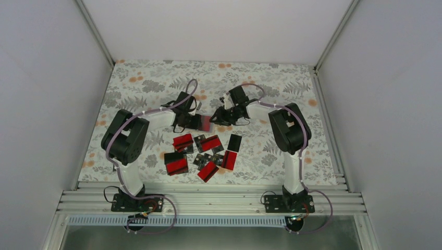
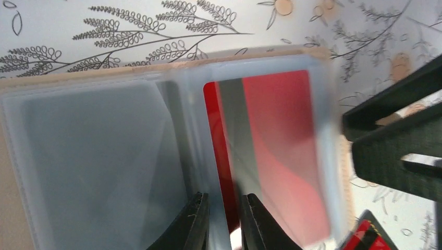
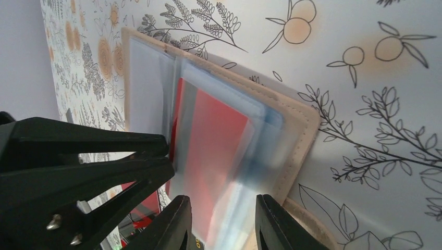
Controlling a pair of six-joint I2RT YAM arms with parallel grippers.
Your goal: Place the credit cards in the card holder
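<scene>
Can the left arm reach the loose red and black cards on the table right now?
Probably not yet: its left hand is closing at the tan folding card holder; the thin red-and-black cards lie unobstructed nearby.

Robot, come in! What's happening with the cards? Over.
Left tool, right tool at open card holder. One red card inside. Other cards loose nearby; nothing blocking.

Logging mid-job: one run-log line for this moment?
card holder: open | red card: in sleeve | left gripper: straddling card edge, grip unclear | right gripper: part open at card holder | loose cards: on table
</scene>
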